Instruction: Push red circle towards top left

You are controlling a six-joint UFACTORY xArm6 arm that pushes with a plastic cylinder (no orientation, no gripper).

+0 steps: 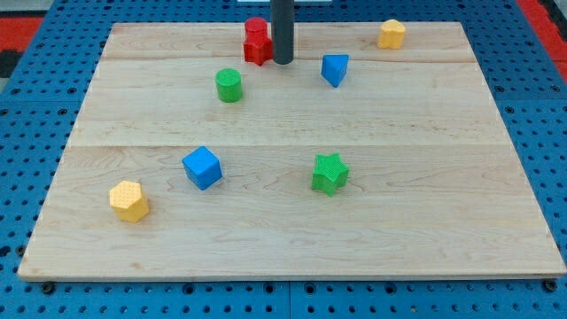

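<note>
The red circle [256,28] sits near the top edge of the wooden board [292,239], a little left of centre. A second red block [258,51], a star, touches it on the side towards the view's bottom. My tip [283,62] rests on the board just to the right of the two red blocks, close against the lower one. The dark rod rises straight up out of the view's top.
A green cylinder [229,85] lies below and left of the red blocks. A blue triangular block [334,68] is right of my tip. A yellow block [392,34] is at top right. A blue cube [202,167], green star [330,173] and yellow hexagon [129,200] lie lower down.
</note>
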